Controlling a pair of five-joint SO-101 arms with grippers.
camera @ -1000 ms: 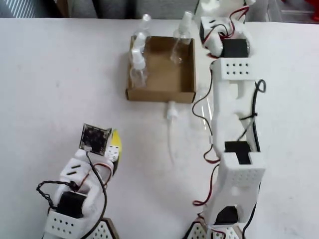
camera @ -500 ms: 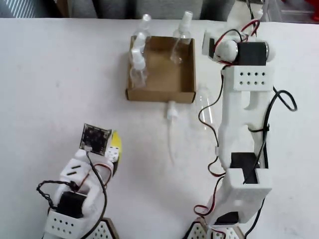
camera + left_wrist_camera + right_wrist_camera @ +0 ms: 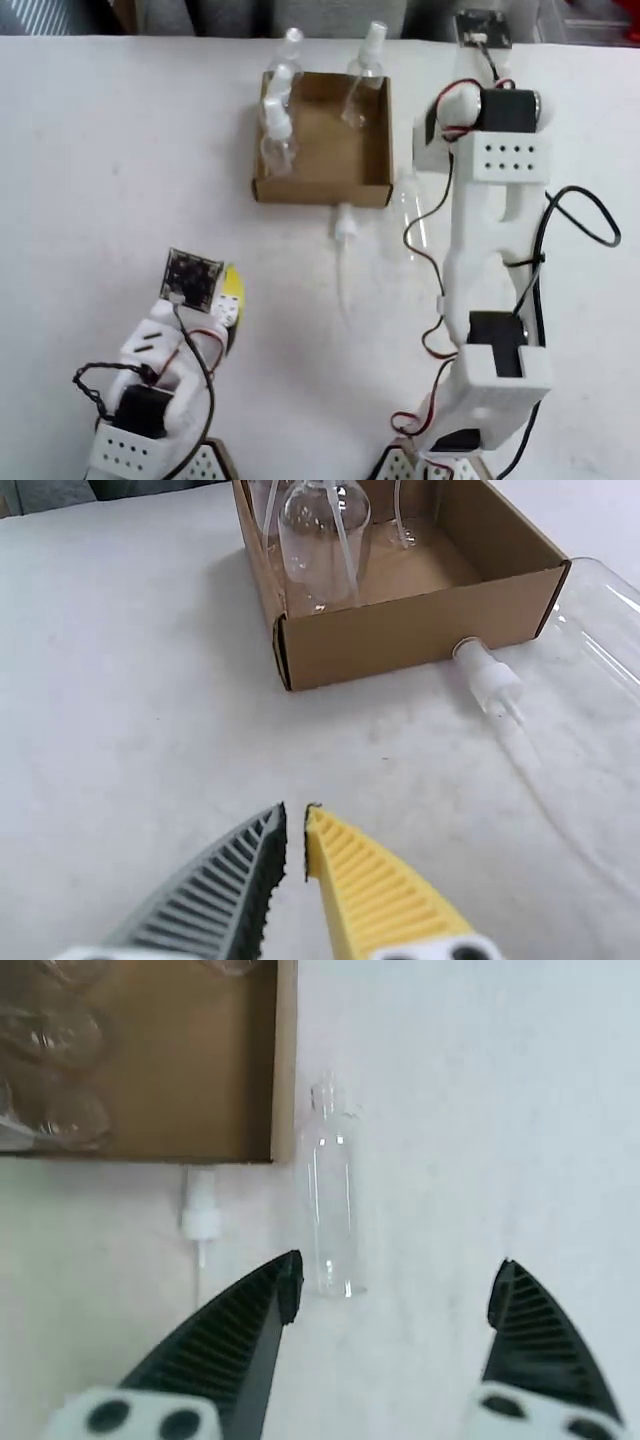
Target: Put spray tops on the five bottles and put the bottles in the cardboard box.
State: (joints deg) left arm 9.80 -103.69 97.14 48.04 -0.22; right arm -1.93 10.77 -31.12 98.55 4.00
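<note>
At the near left of the white table [image 3: 110,150], the left gripper [image 3: 295,816] is held low over bare tabletop, its grey and yellow jaws brought together with only a sliver left between the tips, and nothing is held in them. From the near right, the right arm [image 3: 490,260] is stretched toward the far side of the table. Further out, near the middle, a loose spray top [image 3: 343,222] is laid on the table, its white head just beside the near wall of the cardboard box [image 3: 320,190] and its thin tube trailed back toward the near side. Just right of it, a clear uncapped bottle [image 3: 411,208] is laid on its side close to the box's near right corner, its open neck turned toward the far side. The right gripper [image 3: 397,1265] is held above this bottle with its black jaws spread wide apart and nothing gripped. Inside the box, clear bottles with spray tops fitted [image 3: 276,148] are gathered along the left wall, and one more capped bottle [image 3: 361,75] is leaned in the far right corner.
</note>
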